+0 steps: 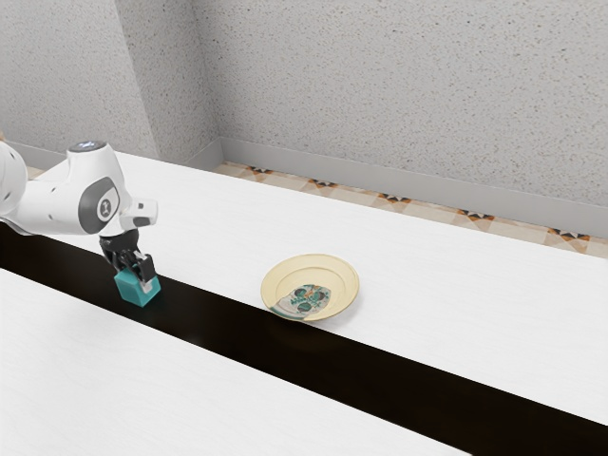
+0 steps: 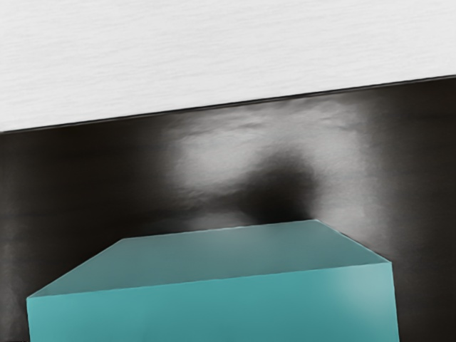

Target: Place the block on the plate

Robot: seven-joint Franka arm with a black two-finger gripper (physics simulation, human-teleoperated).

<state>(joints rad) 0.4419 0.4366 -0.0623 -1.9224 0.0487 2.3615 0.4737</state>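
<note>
The arm (image 1: 43,207) is entering from nine o'clock in the exterior view, its white forearm running nearly level toward three o'clock. The white hand (image 1: 99,194) is bending downward at the wrist, and the black end effector (image 1: 136,274) is slanting from it toward five o'clock, reaching low over the surface (image 1: 408,285). Its tips are meeting the teal block (image 1: 136,293), but whether they are standing apart or clamping it, I cannot tell. The wrist view is showing the block close under the hand, its flat top and one upright side facing the camera.

The block is sitting low against the dark strip (image 1: 394,369), which is crossing the white surface from about ten o'clock toward four o'clock; whether it is touching the strip I cannot tell. The yellow plate (image 1: 277,276) is lying well apart from the block, at three o'clock from it, with the dark strip passing just beside its six o'clock rim. A grey and teal skull-like pattern is covering the plate's six o'clock part. Beyond the surface, toward twelve o'clock, a speckled wall (image 1: 399,85) is rising behind a patterned tile floor (image 1: 394,201).
</note>
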